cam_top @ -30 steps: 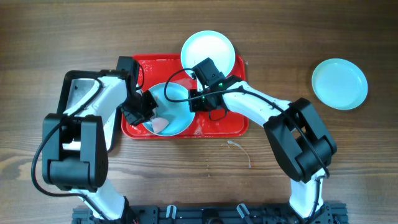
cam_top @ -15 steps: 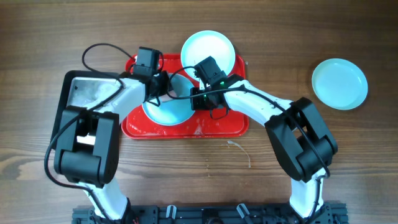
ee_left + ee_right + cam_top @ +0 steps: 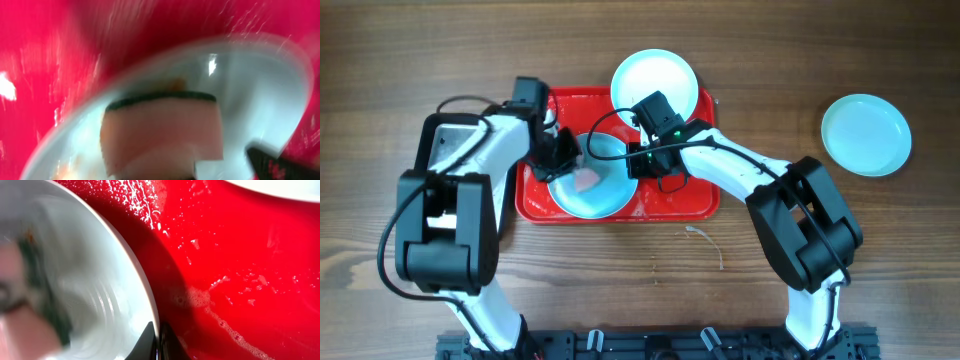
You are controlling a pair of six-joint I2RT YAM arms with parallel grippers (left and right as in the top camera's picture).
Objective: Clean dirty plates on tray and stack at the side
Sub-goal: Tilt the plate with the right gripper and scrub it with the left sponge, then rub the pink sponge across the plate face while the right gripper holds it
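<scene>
A pale turquoise plate (image 3: 602,186) lies in the red tray (image 3: 665,200). My right gripper (image 3: 633,163) is shut on this plate's right rim (image 3: 145,292). My left gripper (image 3: 570,166) holds a pink sponge (image 3: 586,179) with a dark scrub side against the plate's inside. The sponge fills the lower middle of the left wrist view (image 3: 162,132) on the plate (image 3: 260,100). A second plate (image 3: 655,84) rests on the tray's far edge. A third plate (image 3: 866,134) lies on the table at the far right.
A silver metal tray with a black rim (image 3: 445,145) lies left of the red tray, under my left arm. Soap foam and water drops cover the red tray floor (image 3: 240,280). A thin bit of string (image 3: 705,240) lies on the wooden table in front of the tray.
My left gripper has swept with the sponge from the plate's lower left to its far edge and back down to its left middle. My right gripper stayed put on the rim.
</scene>
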